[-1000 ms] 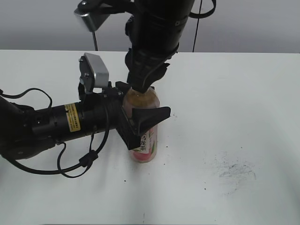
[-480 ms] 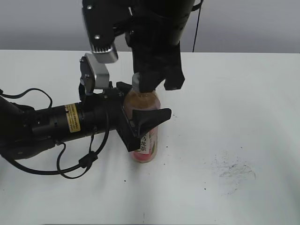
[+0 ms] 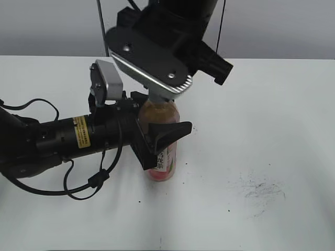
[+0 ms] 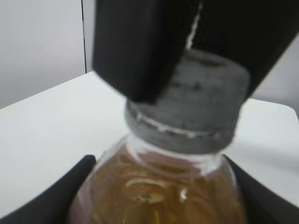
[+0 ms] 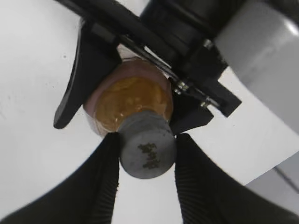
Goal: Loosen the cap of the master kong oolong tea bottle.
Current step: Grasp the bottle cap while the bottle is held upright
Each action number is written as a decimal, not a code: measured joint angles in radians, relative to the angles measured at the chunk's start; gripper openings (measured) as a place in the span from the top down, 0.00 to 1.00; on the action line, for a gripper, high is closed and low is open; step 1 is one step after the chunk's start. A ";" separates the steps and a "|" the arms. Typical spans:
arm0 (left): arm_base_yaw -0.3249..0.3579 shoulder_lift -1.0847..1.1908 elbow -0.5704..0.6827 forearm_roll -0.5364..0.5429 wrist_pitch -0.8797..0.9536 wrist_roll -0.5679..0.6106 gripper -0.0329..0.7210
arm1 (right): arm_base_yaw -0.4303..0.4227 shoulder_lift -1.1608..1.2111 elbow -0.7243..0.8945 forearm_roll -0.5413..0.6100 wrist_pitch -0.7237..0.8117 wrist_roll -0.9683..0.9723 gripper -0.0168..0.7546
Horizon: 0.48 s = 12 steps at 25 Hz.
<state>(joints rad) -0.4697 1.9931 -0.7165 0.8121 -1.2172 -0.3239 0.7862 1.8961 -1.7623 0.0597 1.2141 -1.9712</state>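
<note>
The master kong oolong tea bottle (image 3: pixel 161 159) stands upright on the white table, amber tea above a pink-and-white label. My left gripper (image 3: pixel 157 133) is shut on its body from the left; its black fingers flank the bottle's shoulder (image 4: pixel 159 191) in the left wrist view. My right gripper (image 5: pixel 147 154) comes down from above and is shut on the grey-white cap (image 5: pixel 147 150), one ribbed finger on each side. The cap (image 4: pixel 191 105) also shows in the left wrist view, clamped by the right fingers. In the exterior view the cap is partly hidden behind the right wrist.
The left arm (image 3: pixel 57 138) lies low across the table from the left with loose black cables (image 3: pixel 84 183). The right arm (image 3: pixel 172 31) hangs over the bottle. A dark scuff patch (image 3: pixel 259 188) marks the table at the right front.
The right wrist has turned about the bottle's axis while staying on the cap; its grey camera block has swung from the left round to the front. Bottle and left arm have not moved.
</note>
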 joint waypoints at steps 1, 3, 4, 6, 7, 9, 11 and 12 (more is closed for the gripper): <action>0.000 0.000 0.000 0.000 0.000 0.000 0.36 | 0.000 0.000 0.000 0.002 -0.001 -0.084 0.63; 0.000 0.000 0.000 0.000 0.000 0.000 0.36 | 0.000 -0.001 0.000 0.004 -0.002 -0.188 0.63; 0.000 0.000 0.000 0.000 0.000 0.000 0.36 | 0.000 -0.001 0.000 0.004 -0.003 -0.216 0.63; 0.000 0.000 0.000 0.000 0.000 0.000 0.36 | 0.000 -0.001 0.000 0.005 -0.003 -0.225 0.63; 0.000 0.000 0.000 0.000 0.000 0.000 0.36 | 0.000 -0.001 0.000 0.005 -0.003 -0.208 0.63; 0.000 0.000 0.000 0.001 0.000 -0.001 0.36 | 0.000 -0.001 0.000 0.005 -0.003 -0.137 0.63; 0.000 0.000 0.000 0.001 0.000 -0.001 0.36 | 0.000 -0.001 0.000 0.002 -0.002 -0.037 0.62; 0.000 0.000 0.000 0.001 0.000 -0.001 0.36 | 0.000 -0.001 0.000 0.002 -0.002 0.041 0.58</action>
<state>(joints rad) -0.4697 1.9931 -0.7165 0.8126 -1.2172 -0.3248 0.7862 1.8949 -1.7623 0.0615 1.2125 -1.9301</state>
